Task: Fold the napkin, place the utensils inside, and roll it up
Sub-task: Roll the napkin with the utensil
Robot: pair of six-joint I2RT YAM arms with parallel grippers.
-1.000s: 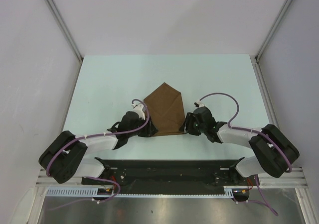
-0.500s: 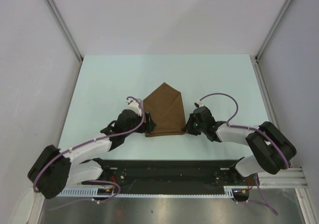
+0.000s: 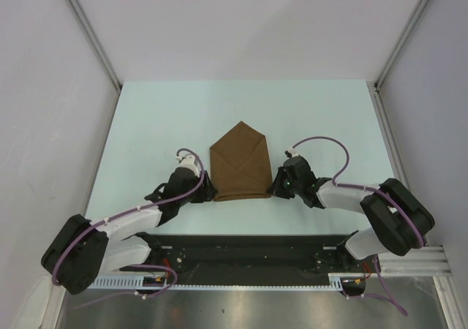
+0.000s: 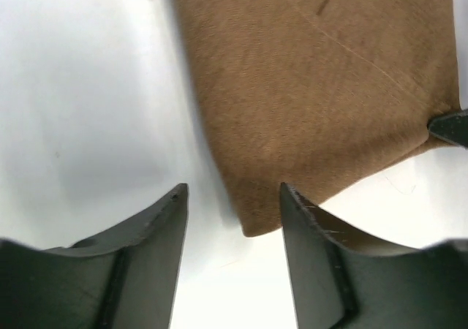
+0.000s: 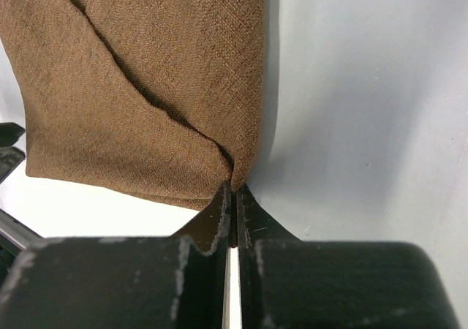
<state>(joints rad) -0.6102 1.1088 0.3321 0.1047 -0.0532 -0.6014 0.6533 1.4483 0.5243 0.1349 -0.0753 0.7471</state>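
Observation:
The napkin is a dark-brown cloth folded to a pointed packet, lying flat mid-table with its point away from me. My left gripper stands open just off the packet's near left corner. In the left wrist view that corner lies ahead of the left gripper, and neither finger touches it. My right gripper is at the near right corner. The right wrist view shows the right gripper shut, pinching the napkin where the fold meets the edge. The utensils are out of view.
The pale table is bounded by grey walls and slanted metal posts. A black base rail runs along the near edge behind both arms. Purple cables loop over each wrist.
The right gripper has shut on the near right corner. The left gripper has pulled back to the left off the near left corner, which now lies flat.

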